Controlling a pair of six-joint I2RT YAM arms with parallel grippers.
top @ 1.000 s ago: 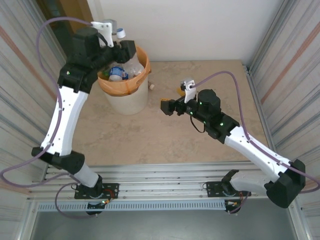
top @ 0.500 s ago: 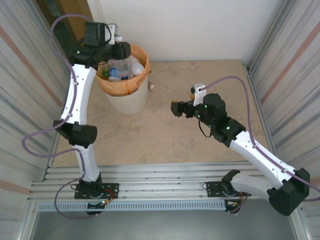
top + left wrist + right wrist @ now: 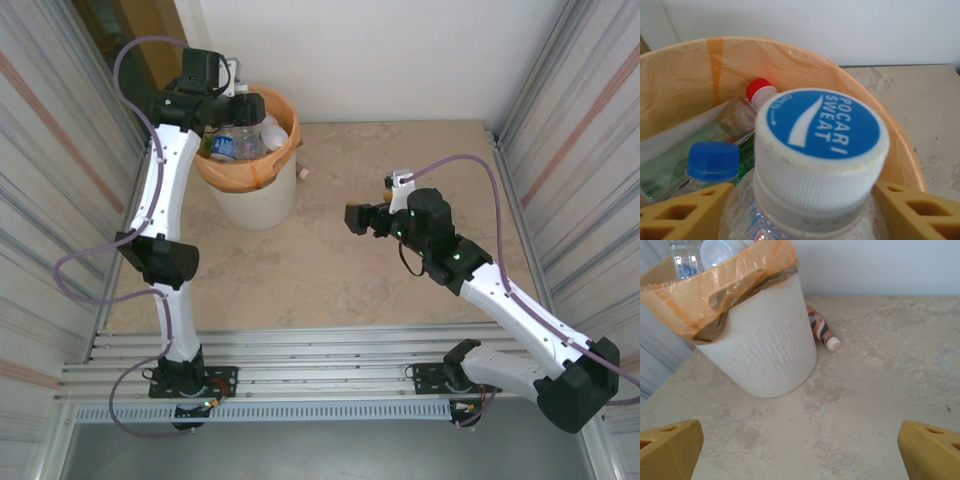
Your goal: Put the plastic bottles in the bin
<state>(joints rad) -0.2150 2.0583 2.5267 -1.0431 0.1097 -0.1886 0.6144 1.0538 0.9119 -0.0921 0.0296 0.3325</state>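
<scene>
Nearly done, I judge | bin [image 3: 255,205] holds a heap of plastic bottles [image 3: 240,140] | left fingers [image 3: 685,210] flank a white-capped bottle [image 3: 820,135] over the bin, gripping or letting go I cannot tell | right fingers [image 3: 670,445] spread wide, empty | one brown bottle [image 3: 821,330] lies on the worktop [image 3: 865,405] just beside the bin, mine to fetch next

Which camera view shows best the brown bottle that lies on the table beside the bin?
The right wrist view: the brown bottle lies beside the bin, its swirled label and pale cap clear. The top external view gives just its cap end, a pale speck by the bin's wall.
</scene>
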